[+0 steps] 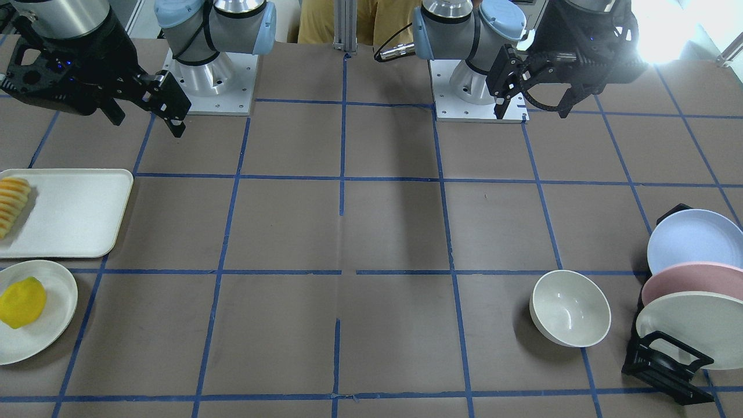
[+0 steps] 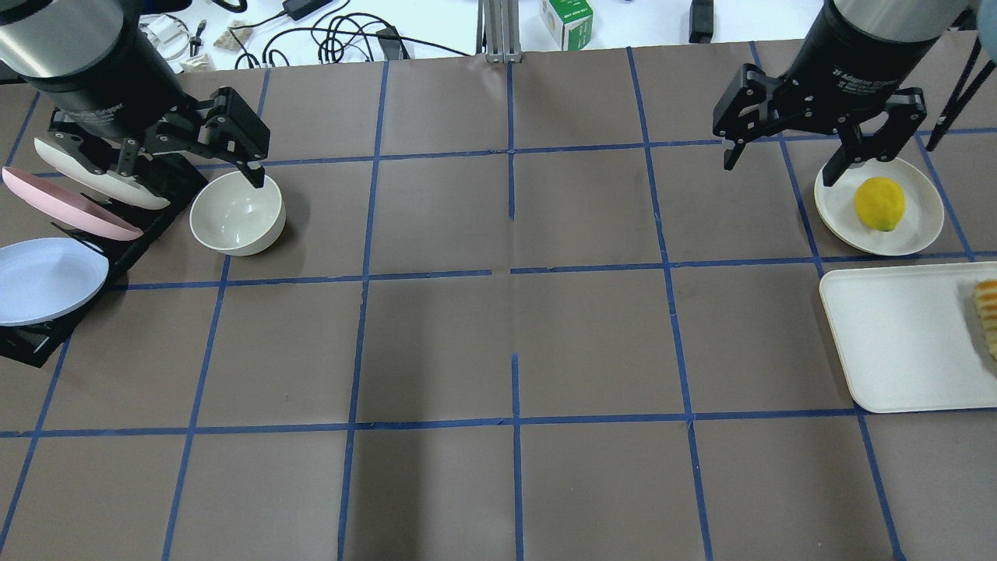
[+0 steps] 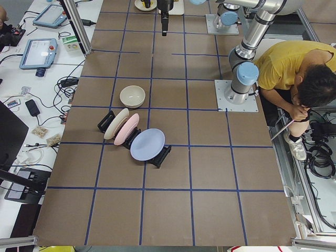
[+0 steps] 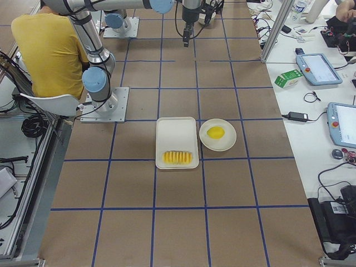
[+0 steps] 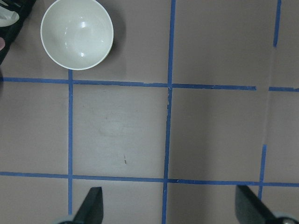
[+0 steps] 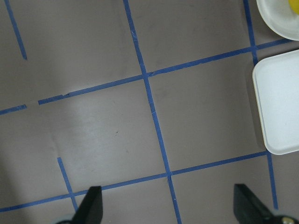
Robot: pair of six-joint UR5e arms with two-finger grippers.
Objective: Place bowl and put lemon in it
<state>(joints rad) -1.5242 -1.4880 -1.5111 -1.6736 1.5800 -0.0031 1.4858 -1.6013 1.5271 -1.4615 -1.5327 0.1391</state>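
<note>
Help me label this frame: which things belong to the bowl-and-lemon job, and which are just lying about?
Job: bowl; lemon, lying on the flat plate.
Lying about: tray; sliced food on it; rack holding three plates.

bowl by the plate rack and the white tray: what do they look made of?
The deep round cream-white bowl looks like glazed ceramic or glossy melamine: sharp light glints show inside. The flat rectangular white tray looks matte, likely plastic or moulded fibre: no glints, soft rounded rim. The pictures settle neither.
</note>
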